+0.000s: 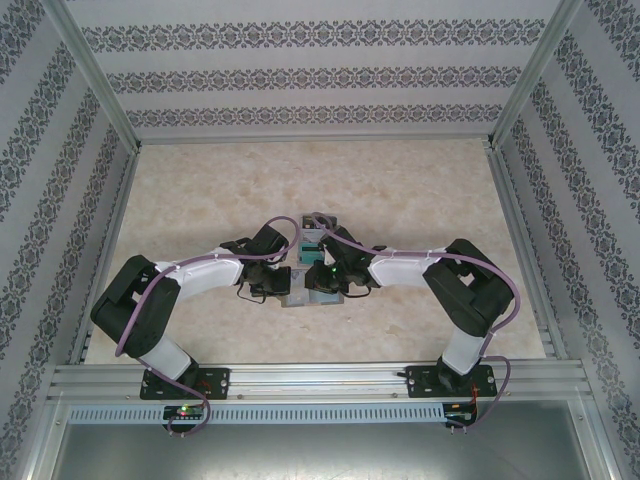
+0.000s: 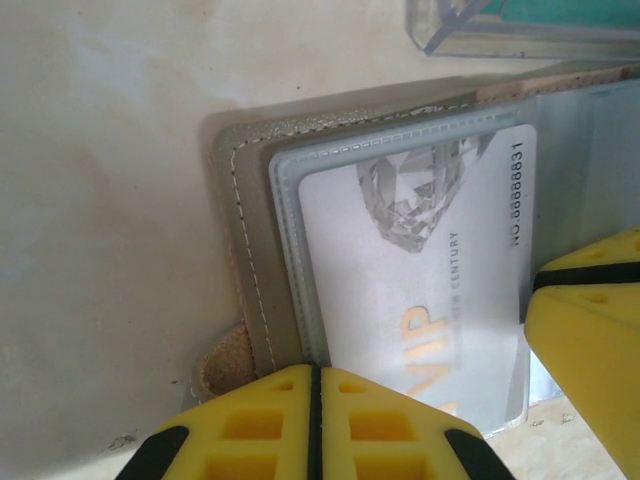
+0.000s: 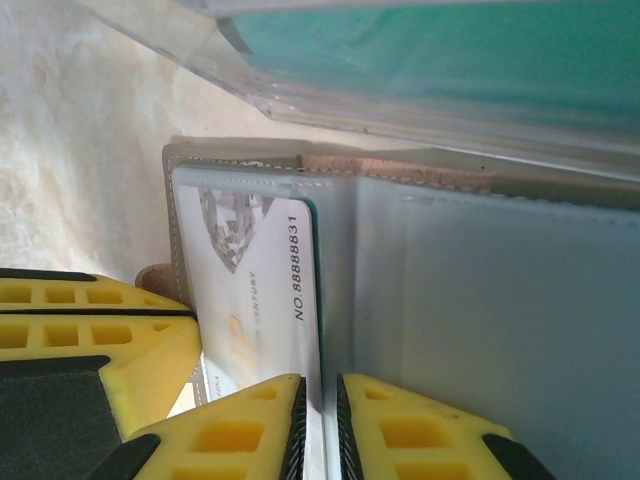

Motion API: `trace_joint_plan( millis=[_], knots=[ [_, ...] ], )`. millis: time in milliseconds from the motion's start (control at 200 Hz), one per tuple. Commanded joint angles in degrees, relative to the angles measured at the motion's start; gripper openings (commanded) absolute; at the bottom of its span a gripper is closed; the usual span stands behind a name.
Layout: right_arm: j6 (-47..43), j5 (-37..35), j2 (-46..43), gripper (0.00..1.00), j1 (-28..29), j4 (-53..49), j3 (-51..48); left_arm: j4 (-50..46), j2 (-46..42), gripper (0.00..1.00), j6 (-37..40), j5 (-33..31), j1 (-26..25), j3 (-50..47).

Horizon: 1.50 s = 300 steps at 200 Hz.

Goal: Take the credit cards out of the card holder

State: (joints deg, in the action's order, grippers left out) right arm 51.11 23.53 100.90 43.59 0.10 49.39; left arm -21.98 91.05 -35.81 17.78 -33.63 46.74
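Arms hide most of the card holder point(image 1: 300, 297), mid-table. At its edge the left gripper point(image 2: 315, 380) is pressed together; the right gripper point(image 3: 320, 390) is part open over the grey card point(image 3: 265, 300), lower end hidden. Beyond it, a blurred, cropped teal card point(image 3: 450, 60). Marbled beige table point(image 1: 400, 190), patterned walls point(image 1: 300, 80)

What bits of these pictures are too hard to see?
Left wrist: the grey card has its lower end behind the left end effector; the top edge cuts off the teal card.
Right wrist: the teal card is blurred; the right end effector covers the grey card's bottom corner.
Top external: the card holder is tiny, mostly under both end effectors.
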Motion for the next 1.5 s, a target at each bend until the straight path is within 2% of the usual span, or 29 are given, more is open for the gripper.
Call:
trace_joint_plan(
  millis=[0,295,495,829,1019,1074,1189,1379,1494],
  knots=[
    [0.0,1.8,1.4,0.18,1.0,0.8,1.1,0.1,1.1,0.05,-0.3,0.2,0.1,0.3],
    [0.0,3.3,2.5,0.17,1.2,1.7,1.9,0.1,1.1,0.05,-0.3,0.5,0.1,0.3],
    [0.0,2.6,1.5,0.00,1.0,1.5,0.9,-0.1,1.0,0.05,-0.3,0.0,0.1,0.2],
    [-0.3,0.8,-3.1,0.00,-2.4,1.0,-5.0,-1.6,0.8,0.01,-0.1,-2.1,0.1,0.0],
    [-0.9,1.7,-3.3,0.00,-2.7,1.0,-5.0,-1.2,1.1,0.01,-0.3,-1.6,0.1,0.0],
    [-1.0,1.5,-2.7,0.13,-2.5,0.9,-4.3,-1.1,1.2,0.01,-0.2,-1.4,0.1,-0.1],
    [-1.0,1.6,-1.4,0.19,-2.3,1.2,-3.3,-1.0,1.1,0.00,-0.3,-1.3,0.1,-0.1],
    [-0.7,2.3,1.1,0.19,-2.1,2.5,-1.7,-0.9,1.0,0.00,-0.3,-1.1,0.1,-0.2],
    [-0.7,2.4,1.8,0.14,-2.1,2.7,-1.2,-0.9,1.1,0.00,-0.3,-1.0,0.1,-0.1]
  ],
)
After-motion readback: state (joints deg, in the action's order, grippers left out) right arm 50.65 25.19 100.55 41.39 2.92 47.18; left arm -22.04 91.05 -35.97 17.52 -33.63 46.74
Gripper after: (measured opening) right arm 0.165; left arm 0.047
